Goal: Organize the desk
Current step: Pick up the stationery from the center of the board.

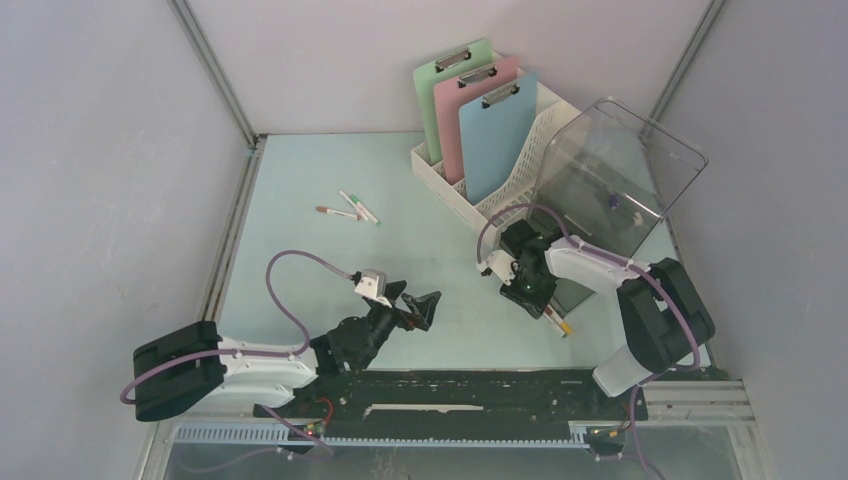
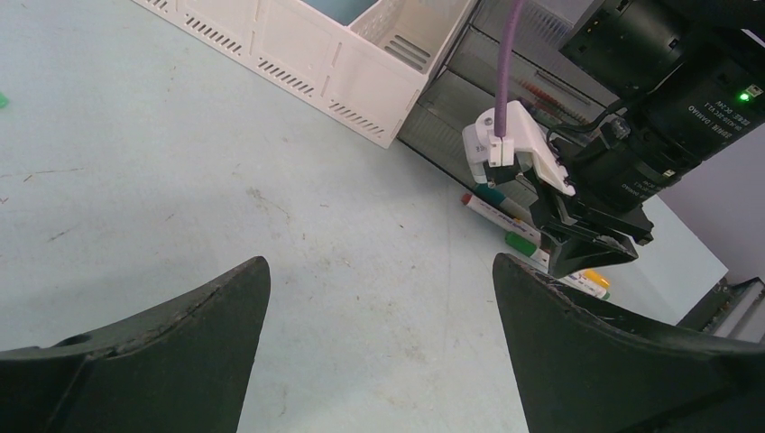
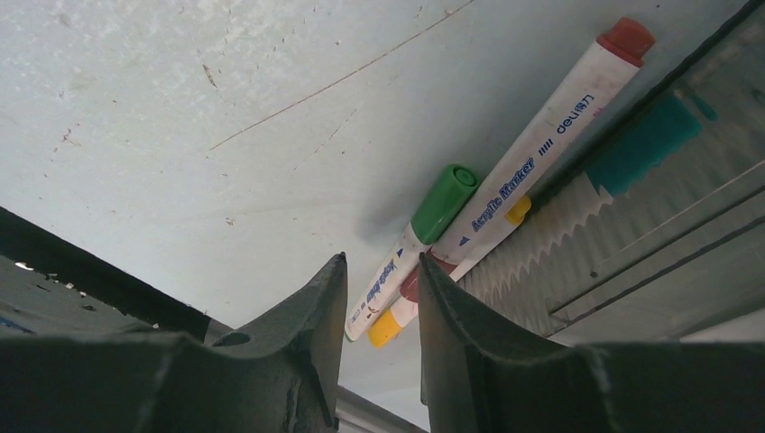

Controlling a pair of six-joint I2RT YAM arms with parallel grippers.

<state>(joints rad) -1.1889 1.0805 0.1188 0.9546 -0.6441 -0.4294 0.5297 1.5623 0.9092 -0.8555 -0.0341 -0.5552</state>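
While the right tool hangs slightly parted over at least three markers beside one clear bin, the left tool gapes empty, and three stray markers plus one rack of three clipboards sit on the mint surface beneath both arms, between grey walls.

A robotics lab cell: grey panel walls and aluminium framing enclose the desk

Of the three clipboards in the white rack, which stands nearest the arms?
The blue clipboard: it stands frontmost in the white rack, overlapping the pink clipboard behind it, with the green clipboard farthest back.
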